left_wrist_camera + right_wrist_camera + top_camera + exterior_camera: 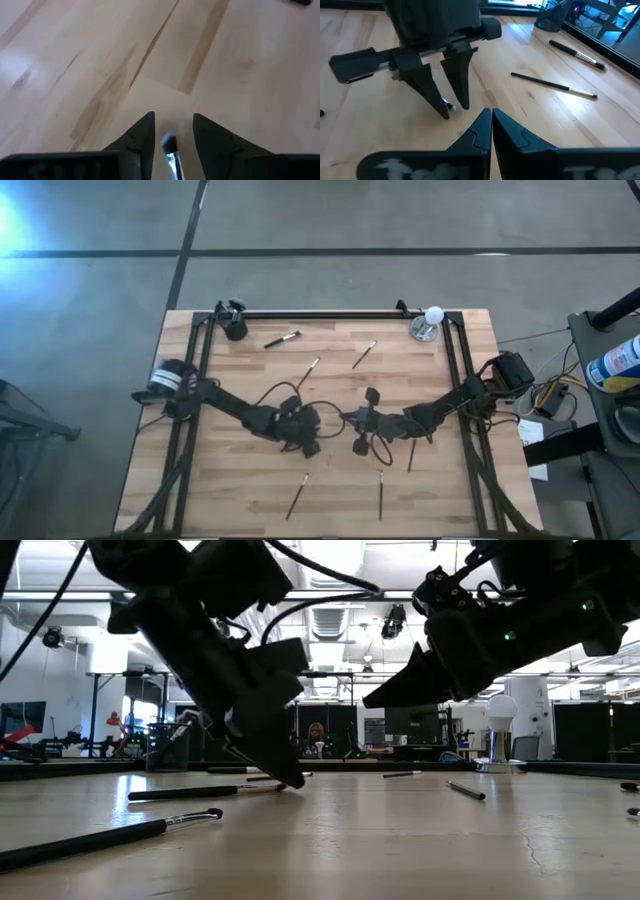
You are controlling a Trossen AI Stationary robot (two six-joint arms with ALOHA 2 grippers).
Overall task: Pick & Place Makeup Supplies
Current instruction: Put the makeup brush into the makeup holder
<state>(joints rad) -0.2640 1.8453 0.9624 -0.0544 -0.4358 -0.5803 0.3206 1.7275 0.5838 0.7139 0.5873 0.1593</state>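
left gripper (451, 106) low over wooden table (420, 490), dark fingers spread, straddling thin silver-ferruled makeup brush (171, 150) lying flat between them. we centre fingers on handle, press to wood, close gently. right gripper (491, 117) just beside, fingers pressed together, empty.

Wooden table (230, 490) with scattered makeup brushes (297, 495), black cup (235, 329)

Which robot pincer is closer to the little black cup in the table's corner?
The left pincer. The black cup stands at the far left corner on its side; the right pincer sits mid-table, a bit farther across.
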